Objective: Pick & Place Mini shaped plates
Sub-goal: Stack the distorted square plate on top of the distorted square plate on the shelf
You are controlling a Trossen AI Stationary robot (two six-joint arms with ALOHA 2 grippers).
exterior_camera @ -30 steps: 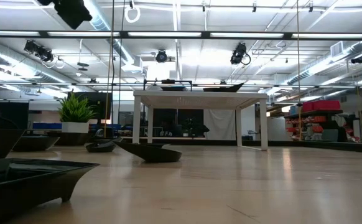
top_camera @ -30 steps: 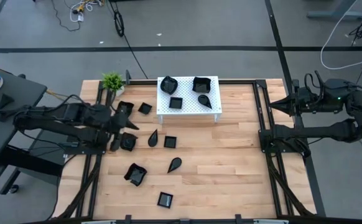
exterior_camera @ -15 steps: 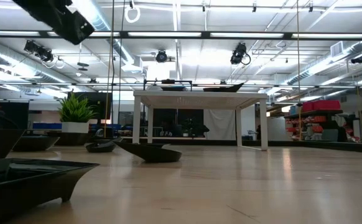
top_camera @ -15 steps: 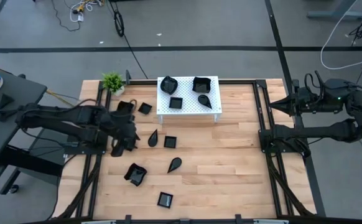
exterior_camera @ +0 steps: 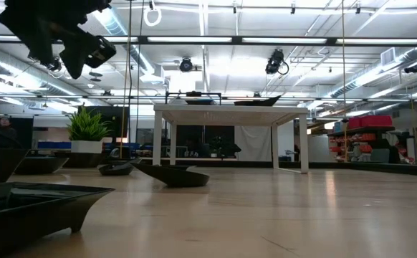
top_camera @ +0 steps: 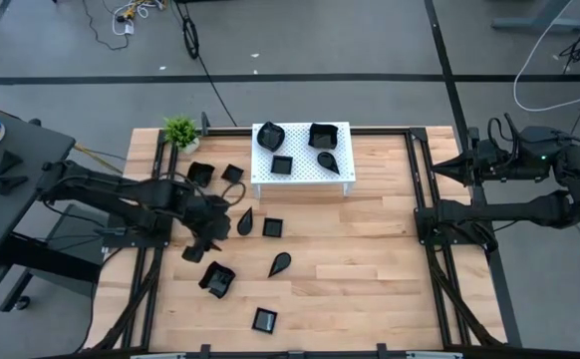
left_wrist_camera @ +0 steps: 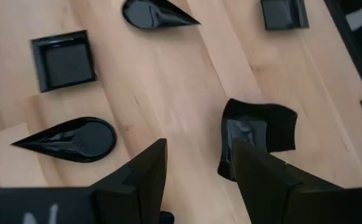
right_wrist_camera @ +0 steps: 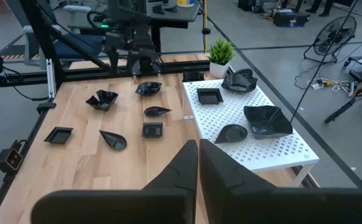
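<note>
The left end effector (left_wrist_camera: 196, 177), fingers spread and empty, hovers just short of the glossy black wavy-edged plate (left_wrist_camera: 255, 134) on the wooden surface (left_wrist_camera: 187, 81). The right end effector (right_wrist_camera: 198, 163), closed and empty, waits well apart.

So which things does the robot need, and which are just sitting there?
Needed: the little black plates on the table, like the wavy plate, and four on the white stand; the open left gripper.
Just there: green plant; parked right gripper.

Glossy black plates (left_wrist_camera: 64, 60), matt wood table (top_camera: 370, 269)
</note>
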